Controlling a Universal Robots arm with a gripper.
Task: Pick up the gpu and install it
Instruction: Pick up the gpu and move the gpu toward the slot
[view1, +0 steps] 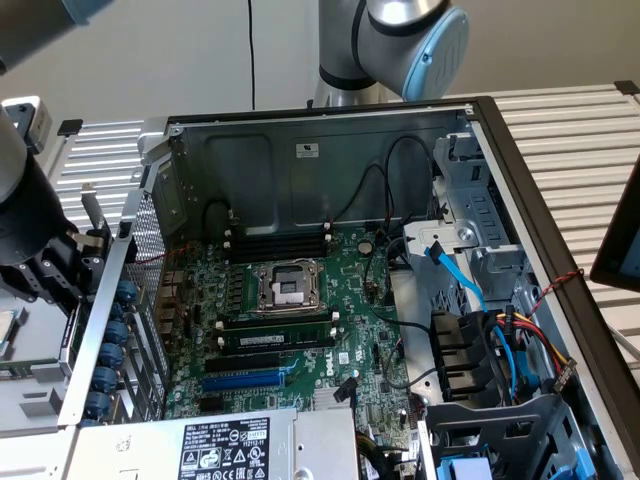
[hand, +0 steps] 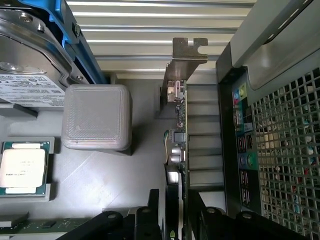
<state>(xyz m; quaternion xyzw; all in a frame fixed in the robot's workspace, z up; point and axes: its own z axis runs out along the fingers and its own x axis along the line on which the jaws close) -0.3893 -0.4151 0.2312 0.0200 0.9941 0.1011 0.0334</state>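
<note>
We read no text. Labels sat on the power supply (view1: 215, 448), the case wall (view1: 255, 165) and the drive (hand: 27, 75), but print was too small for us to make out.

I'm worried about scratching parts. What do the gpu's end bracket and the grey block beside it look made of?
The gpu's end bracket: bare silver sheet metal, probably steel; thin, with a bent tab. The grey block: matte plastic, maybe printed; fine ribbed texture.
</note>
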